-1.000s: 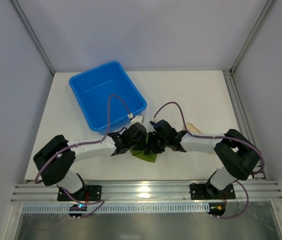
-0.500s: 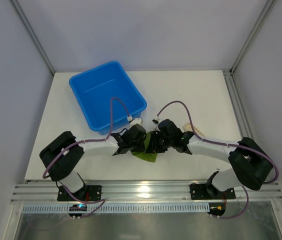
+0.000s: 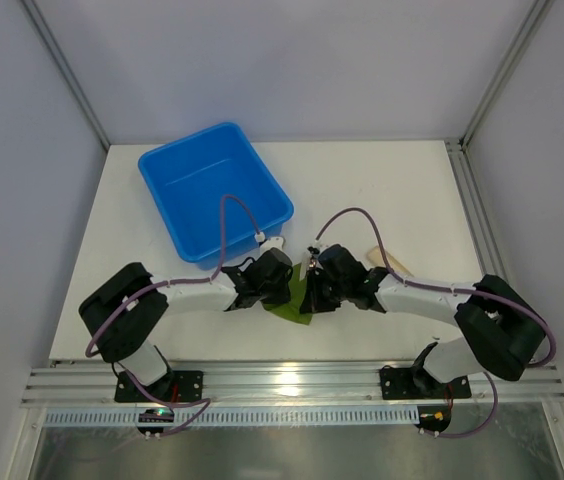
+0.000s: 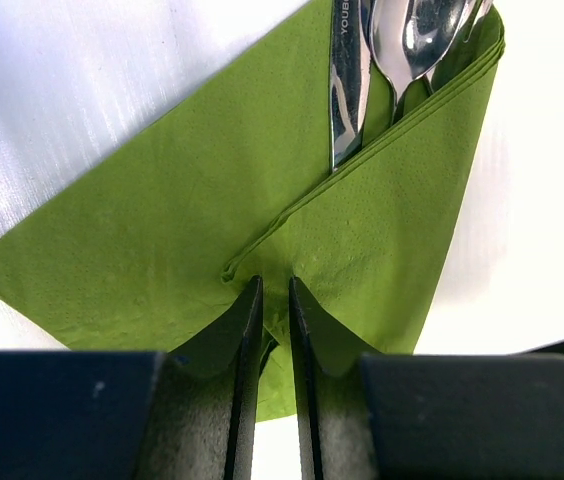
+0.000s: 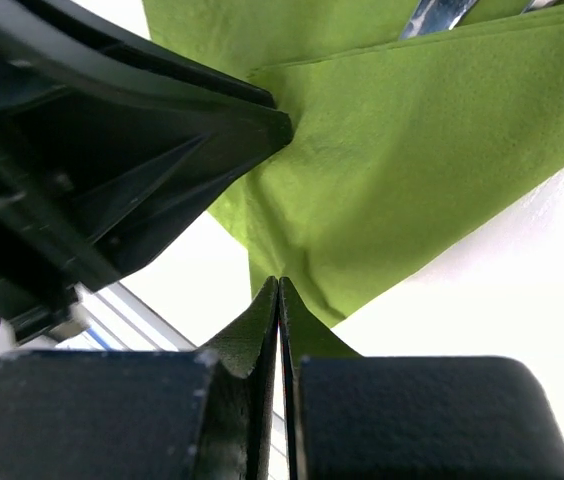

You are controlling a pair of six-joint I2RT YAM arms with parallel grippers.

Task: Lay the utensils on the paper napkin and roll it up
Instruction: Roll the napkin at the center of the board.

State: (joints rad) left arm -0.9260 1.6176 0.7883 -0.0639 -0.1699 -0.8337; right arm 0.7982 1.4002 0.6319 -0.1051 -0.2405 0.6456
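The left hand (image 4: 272,288), nearly closed, pinches the paper napkin (image 4: 162,230) below the utensils (image 4: 347,80). The right hand (image 5: 279,285) sits fully closed at its edge.

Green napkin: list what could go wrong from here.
1. The utensils lie only half under the flap of the napkin; rolling could slide them out.
2. The left gripper and the shut right gripper sit close together on the napkin, so they might collide.
3. The thin paper puckers near the left tips; a pull might tear it.
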